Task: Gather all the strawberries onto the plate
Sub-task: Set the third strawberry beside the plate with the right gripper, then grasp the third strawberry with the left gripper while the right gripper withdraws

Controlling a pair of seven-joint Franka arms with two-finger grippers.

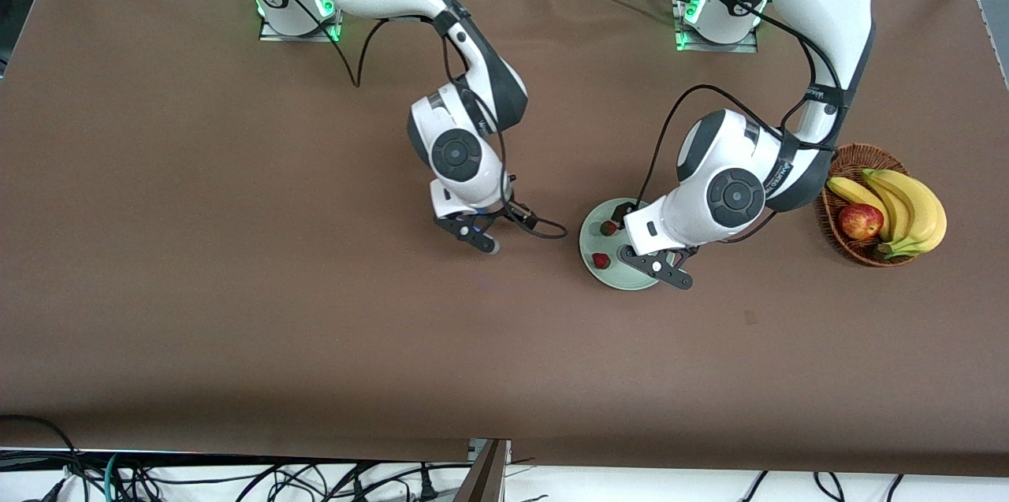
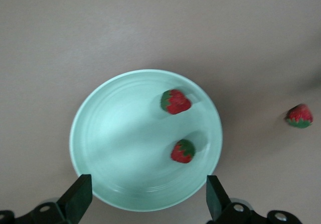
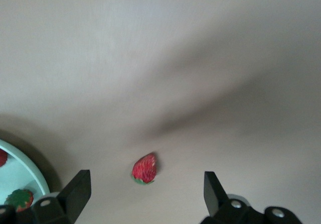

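The pale green plate (image 1: 590, 247) (image 2: 120, 143) holds two strawberries (image 1: 608, 228) (image 1: 601, 260), which the left wrist view shows too (image 2: 175, 101) (image 2: 182, 151). My left gripper (image 1: 670, 272) (image 2: 149, 194) hangs open over the plate's rim with nothing between its fingers. A third strawberry (image 3: 144, 169) (image 2: 299, 116) lies on the brown table beside the plate, toward the right arm's end. My right gripper (image 1: 481, 236) (image 3: 145, 189) is open well above it, one finger to each side and neither touching it. The right hand hides this berry in the front view.
A brown wicker basket (image 1: 847, 163) with bananas (image 1: 906, 206) and a red apple (image 1: 860, 221) stands at the left arm's end of the table, close to the left arm's elbow. A black cable (image 1: 544, 230) loops from the right hand toward the plate.
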